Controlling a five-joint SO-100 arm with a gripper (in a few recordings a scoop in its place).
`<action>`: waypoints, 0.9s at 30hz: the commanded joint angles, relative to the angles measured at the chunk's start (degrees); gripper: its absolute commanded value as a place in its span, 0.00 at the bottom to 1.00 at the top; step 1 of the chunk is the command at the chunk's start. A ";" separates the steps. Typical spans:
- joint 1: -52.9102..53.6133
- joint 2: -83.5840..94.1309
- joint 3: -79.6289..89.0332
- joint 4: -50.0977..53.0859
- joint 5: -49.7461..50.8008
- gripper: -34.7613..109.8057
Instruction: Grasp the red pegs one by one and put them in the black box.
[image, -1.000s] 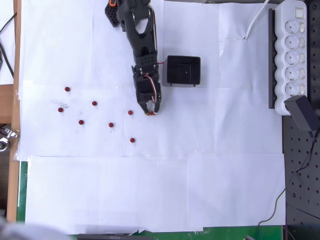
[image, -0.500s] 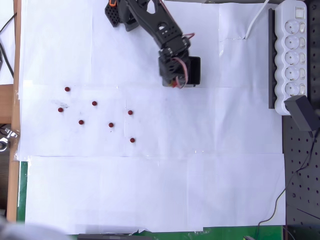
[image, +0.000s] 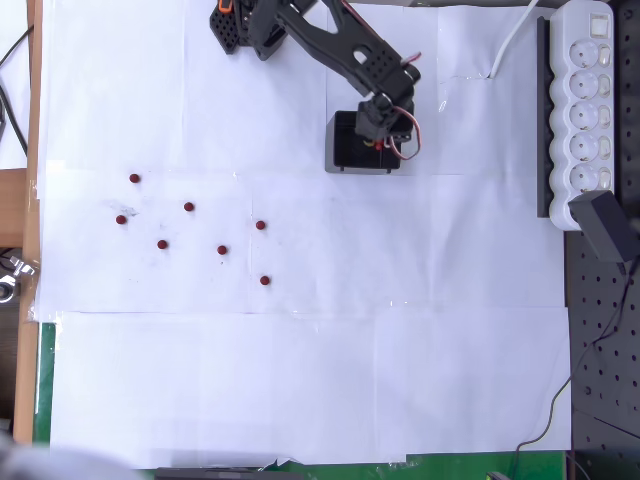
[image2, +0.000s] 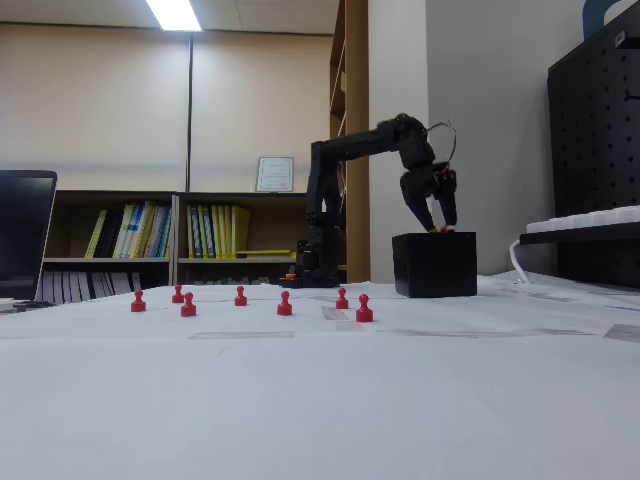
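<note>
The fixed view shows the arm from the side: the jaws (image2: 441, 226) point down just above the top rim of the black box (image2: 434, 265), with a bit of red between the tips, so they appear clenched on a red peg (image2: 443, 229). From overhead, the jaws (image: 381, 146) sit over the black box (image: 343, 150) and hide most of its inside, and the held peg cannot be made out for certain.

Overhead, seven red pegs (image: 222, 250) lie scattered on the white-papered table (image: 300, 380), well left of the box. The fixed view shows them standing upright as small knobbed pegs (image2: 285, 303), seven in a loose row. A white power strip (image: 587, 100) lies at the right edge.
</note>
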 joint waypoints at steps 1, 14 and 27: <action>-0.79 -0.18 -0.44 -3.08 0.79 0.25; 1.93 -7.38 -0.18 -0.35 3.60 0.35; 21.97 -23.55 -2.20 -7.73 20.57 0.35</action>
